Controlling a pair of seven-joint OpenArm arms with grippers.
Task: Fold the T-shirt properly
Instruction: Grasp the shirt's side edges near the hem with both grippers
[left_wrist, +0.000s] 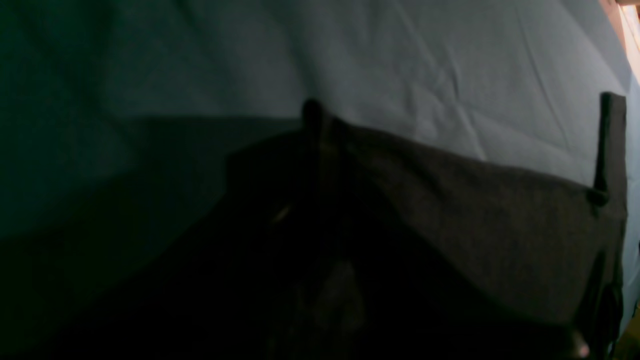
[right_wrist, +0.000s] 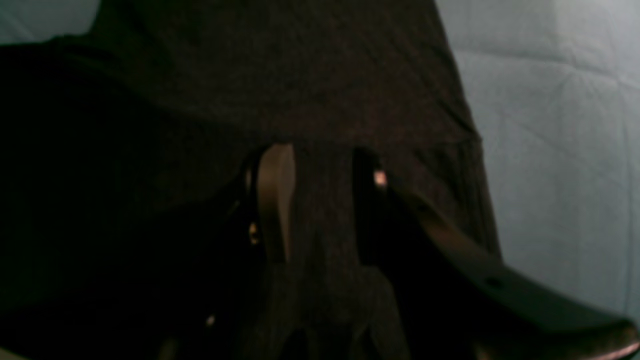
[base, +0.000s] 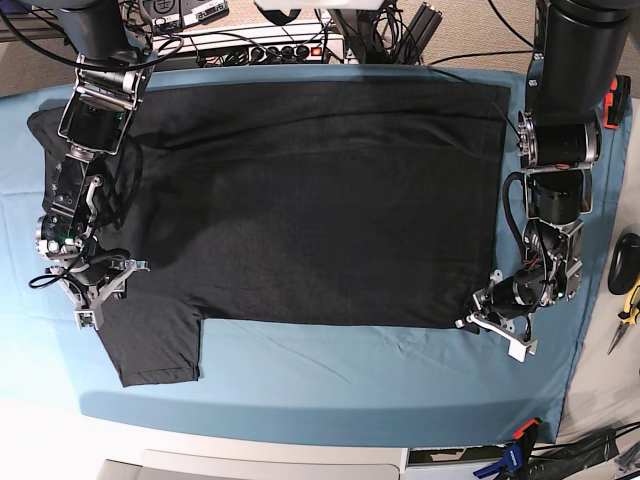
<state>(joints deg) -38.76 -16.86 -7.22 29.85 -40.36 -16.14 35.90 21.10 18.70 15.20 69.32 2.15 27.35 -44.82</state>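
On a blue table cloth, the black T-shirt lies spread flat with its plain side up, filling most of the surface between my two arms. Its hem runs down the edge by my left arm, on the base view's right, and one short sleeve juts toward the near edge by my right arm.

My left pincer sits at the shirt's near hem corner, its fingers drawn together on the T-shirt; from my left wrist camera a ridge of dark fabric rises into the dim space beneath the lens, with wrinkled blue cloth beyond it.

My right pincer stands at the sleeve's seam, on the base view's left. My right wrist camera shows a bunched strip of black fabric running up between the two fingers, which are partway open and not gripping it.

Beyond the far edge of the table lie a power strip and tangled cables. Off the cloth on the base view's right sit a black computer mouse and yellow-handled pliers, with more hand tools near the front corner.
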